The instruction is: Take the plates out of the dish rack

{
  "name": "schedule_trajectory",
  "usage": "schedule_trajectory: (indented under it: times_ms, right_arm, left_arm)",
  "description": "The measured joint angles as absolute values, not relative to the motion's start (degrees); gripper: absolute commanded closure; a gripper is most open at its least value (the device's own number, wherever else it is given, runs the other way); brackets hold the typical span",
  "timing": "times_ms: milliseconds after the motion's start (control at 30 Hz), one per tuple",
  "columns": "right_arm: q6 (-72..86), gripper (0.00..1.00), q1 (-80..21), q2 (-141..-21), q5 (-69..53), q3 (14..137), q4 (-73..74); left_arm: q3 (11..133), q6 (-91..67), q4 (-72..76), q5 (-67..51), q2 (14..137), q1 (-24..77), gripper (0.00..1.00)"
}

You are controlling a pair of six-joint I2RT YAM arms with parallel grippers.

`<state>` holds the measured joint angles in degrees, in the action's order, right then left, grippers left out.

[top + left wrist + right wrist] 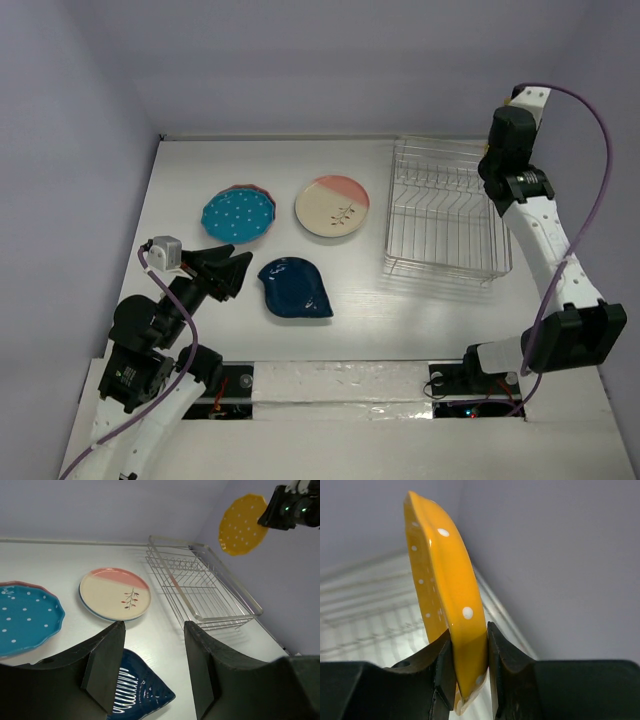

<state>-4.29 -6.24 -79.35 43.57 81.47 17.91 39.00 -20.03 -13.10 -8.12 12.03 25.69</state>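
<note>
Yellow-orange dotted plate (pixel 440 580) upright on edge, rim pinched in right pincer (pixel 469 647).

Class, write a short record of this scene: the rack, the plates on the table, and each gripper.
dish rack: empty
plates on table: light blue dotted plate stacked on a pink plate; cream-and-pink plate; dark blue leaf plate
left gripper: open, empty, near the dark blue leaf plate
right gripper: shut on the yellow dotted plate, held on edge, lifted clear of the dish rack

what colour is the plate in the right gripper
Yellow-orange plate, white dots; best in right wrist view.
</note>
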Motion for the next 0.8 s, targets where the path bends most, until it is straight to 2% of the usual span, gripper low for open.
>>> schedule_trajectory:
  times_ms: [167,367,567,800]
  right_arm:
    - [6.2,1.0,-12.6,-75.8,36.1,84.6,19.3]
    - [23.9,1.0,-25.5,-77.8,18.3,82.1,11.9]
    - [39.9,1.0,-35.9,-94.3,4.3,81.2,-2.3]
    - [52.7,1.0,-43.3,-116.1,-1.9,89.1,-4.4]
  left_arm:
    - [39.0,-20.0,-13.1,-7.2,12.0,25.7,0.52]
    - [39.0,-20.1,-13.5,-4.2,12.0,25.7,0.48]
    - [39.0,-20.2,-14.2,-0.3,11.0,25.1,0.47]
    - [39.0,-20.5,-14.5,1.9,11.1,24.6,0.47]
